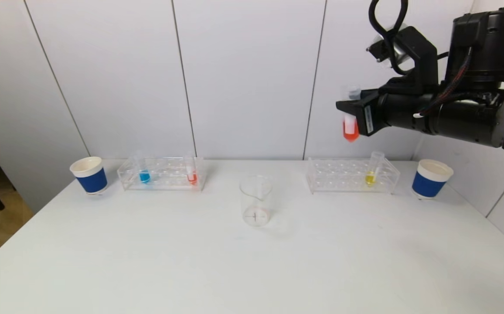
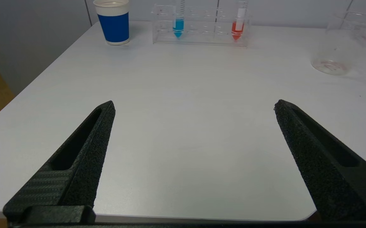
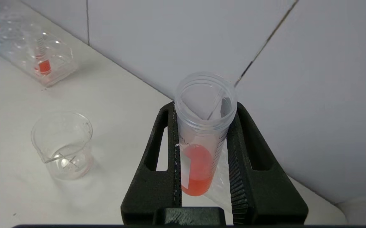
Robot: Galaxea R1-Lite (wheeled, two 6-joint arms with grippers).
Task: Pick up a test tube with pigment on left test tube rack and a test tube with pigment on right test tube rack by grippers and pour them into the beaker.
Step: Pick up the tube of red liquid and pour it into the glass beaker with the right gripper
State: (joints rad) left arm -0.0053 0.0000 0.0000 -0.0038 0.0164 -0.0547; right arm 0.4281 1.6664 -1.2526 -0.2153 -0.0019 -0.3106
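Observation:
My right gripper is raised high above the right test tube rack, shut on an upright test tube of orange-red pigment; the wrist view looks down into its open mouth. A tube of yellow pigment stays in the right rack. The left test tube rack holds a blue tube and an orange-red tube. The clear beaker stands between the racks, nothing coloured in it. My left gripper hangs open low over the near table, out of the head view.
A blue-and-white paper cup stands left of the left rack and another right of the right rack. The white table runs back to a panelled wall; its left edge drops to the floor.

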